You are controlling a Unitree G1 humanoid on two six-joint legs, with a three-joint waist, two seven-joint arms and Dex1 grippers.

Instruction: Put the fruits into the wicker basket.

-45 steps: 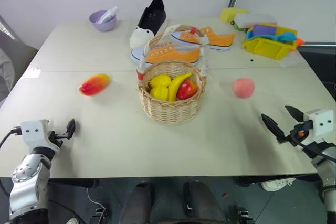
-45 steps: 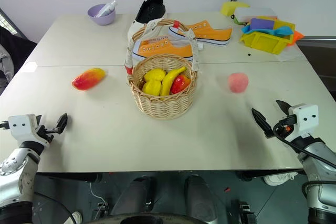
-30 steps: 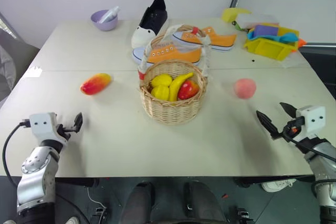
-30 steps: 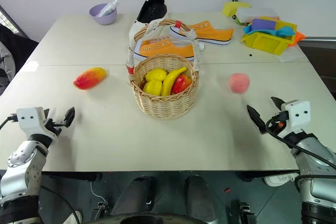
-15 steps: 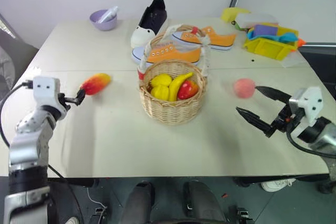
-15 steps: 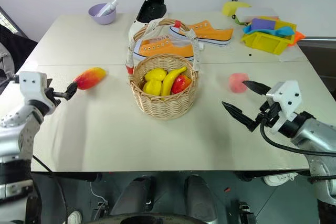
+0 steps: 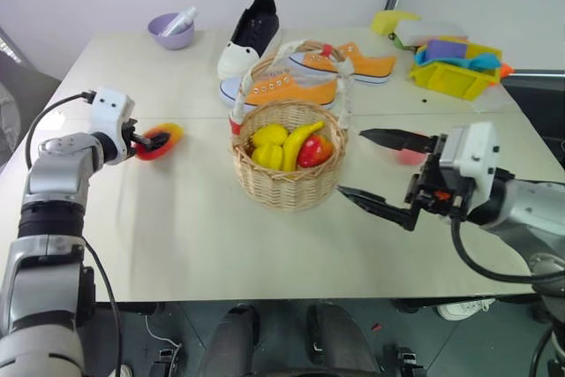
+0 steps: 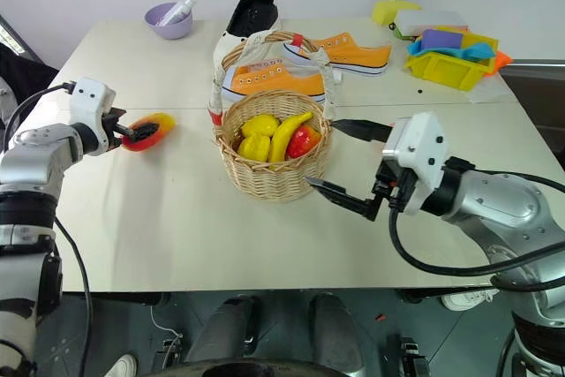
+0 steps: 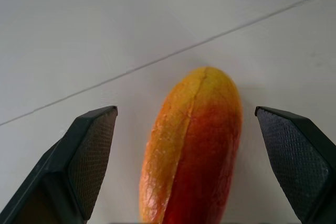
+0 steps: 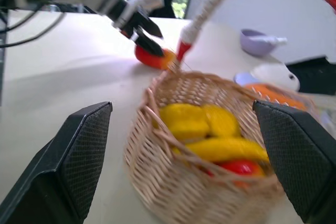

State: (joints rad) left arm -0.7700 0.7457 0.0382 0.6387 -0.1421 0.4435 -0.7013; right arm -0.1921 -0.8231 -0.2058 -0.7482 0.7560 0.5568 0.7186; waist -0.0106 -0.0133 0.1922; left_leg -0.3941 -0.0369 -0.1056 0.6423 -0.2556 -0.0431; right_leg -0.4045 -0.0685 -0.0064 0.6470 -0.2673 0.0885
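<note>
The red-to-yellow mango (image 9: 193,145) lies on the table left of the wicker basket (image 7: 287,187). My left gripper (image 7: 148,140) is open, one finger on each side of the mango's near end, and the jaws stand apart from its skin. The pink peach (image 7: 410,157) lies right of the basket, mostly hidden behind my right gripper (image 7: 351,162). That gripper hovers wide open just right of the basket, pointing left at its wall (image 10: 173,182). Nothing is between its fingers.
A banana (image 7: 300,140), lemons (image 7: 269,144) and a red apple (image 7: 316,151) lie in the basket. Orange shoes (image 7: 291,90) and a black shoe (image 7: 252,33) lie behind it. A purple bowl (image 7: 169,31) is at the back left, a yellow tray (image 7: 450,77) at the back right.
My left gripper has gone forward and up until its fingers flank the mango. My right gripper has risen and swung left, from the table's right edge to beside the basket, covering the peach.
</note>
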